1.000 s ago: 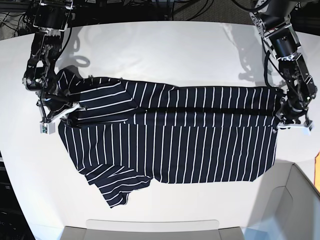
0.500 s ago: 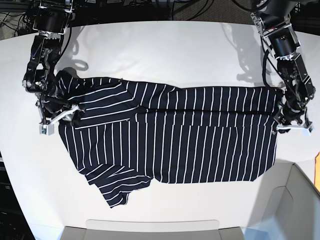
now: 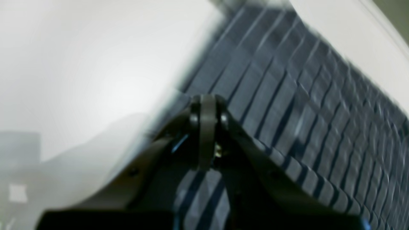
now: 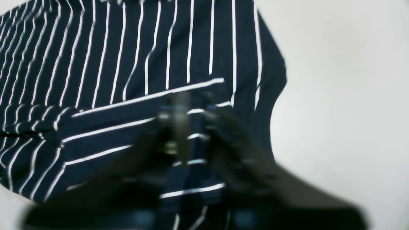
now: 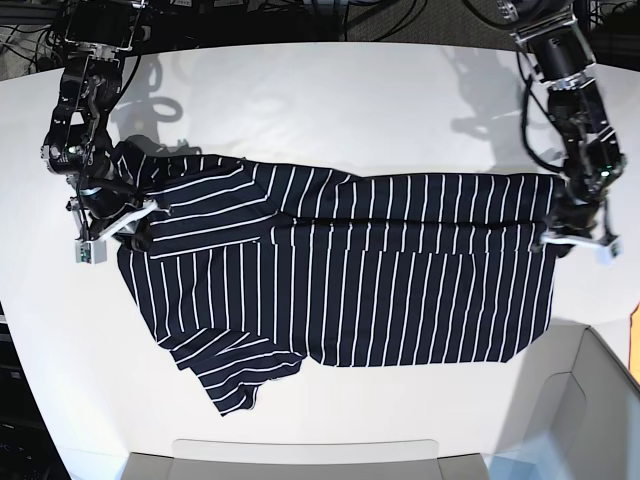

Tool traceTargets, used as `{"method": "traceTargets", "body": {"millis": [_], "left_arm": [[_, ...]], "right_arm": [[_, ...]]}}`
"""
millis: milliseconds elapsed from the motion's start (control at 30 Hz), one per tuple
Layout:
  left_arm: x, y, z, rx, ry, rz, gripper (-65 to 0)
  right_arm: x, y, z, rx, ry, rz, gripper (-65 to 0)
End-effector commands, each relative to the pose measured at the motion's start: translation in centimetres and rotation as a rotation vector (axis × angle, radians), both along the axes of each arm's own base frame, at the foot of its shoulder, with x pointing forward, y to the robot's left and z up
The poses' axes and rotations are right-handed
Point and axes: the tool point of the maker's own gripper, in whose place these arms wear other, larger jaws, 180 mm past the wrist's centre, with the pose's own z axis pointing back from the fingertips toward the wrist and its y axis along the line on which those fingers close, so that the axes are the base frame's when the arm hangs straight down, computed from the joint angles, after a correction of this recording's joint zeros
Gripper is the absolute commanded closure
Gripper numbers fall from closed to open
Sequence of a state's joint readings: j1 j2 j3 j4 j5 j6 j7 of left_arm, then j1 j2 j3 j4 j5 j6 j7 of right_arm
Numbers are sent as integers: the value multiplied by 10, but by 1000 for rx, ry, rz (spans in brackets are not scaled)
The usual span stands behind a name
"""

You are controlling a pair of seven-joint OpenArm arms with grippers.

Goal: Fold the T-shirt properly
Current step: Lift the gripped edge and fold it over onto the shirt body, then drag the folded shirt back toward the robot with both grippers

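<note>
A: What is being observed against the earlier frames?

B: The T-shirt (image 5: 340, 270) is being kept spread on the white surface (image 5: 330, 90), its folded-over upper band unchanged. Both arms are being seen slightly higher in the base view than before, and the fabric near the left claw (image 5: 556, 238) is being drawn a little more taut.

A: How are the claws being held?

B: The left claw is being kept clenched on the T-shirt at its shoulder-side edge; its closed tips (image 3: 207, 108) are being shown at the fabric border. The right claw (image 5: 128, 212) is being kept clenched on the T-shirt by the hem.

A: Which edges and open room are being noted?

B: Bare surface is being left open beyond the upper edge and beside both ends. The lower sleeve (image 5: 235, 375) is lying near the front rim.
</note>
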State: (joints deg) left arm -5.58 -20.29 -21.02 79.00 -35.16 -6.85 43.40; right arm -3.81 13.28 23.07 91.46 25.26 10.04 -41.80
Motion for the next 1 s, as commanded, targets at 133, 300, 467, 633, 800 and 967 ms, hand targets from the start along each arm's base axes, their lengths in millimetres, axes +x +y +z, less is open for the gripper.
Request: {"method": "traceTargets", "body": {"millis": [133,300,467,633,800,967], "left_arm": [[15,-5,6,59,3,-69,0],[12,-7,-34,39,128,-96,0],[-17,-2,-78,41,284,-117,0],[-68,4,-112,48,406,-122,0],[-122,5,-139,47,509,-126,0],[-161,-6,-142,68,546,-175,0]], "right_arm": [[5,-11,-7,-1,11,-15,0],[1,-19,-34,23,88,-43,0],[-17,-18,-56,9,188,-19,0],[-31,-18,-68,-57,283,37,0],[-45,-18,-79,-84,321,47,0],[-64,-17,-87,-92,352,57,0]]}}
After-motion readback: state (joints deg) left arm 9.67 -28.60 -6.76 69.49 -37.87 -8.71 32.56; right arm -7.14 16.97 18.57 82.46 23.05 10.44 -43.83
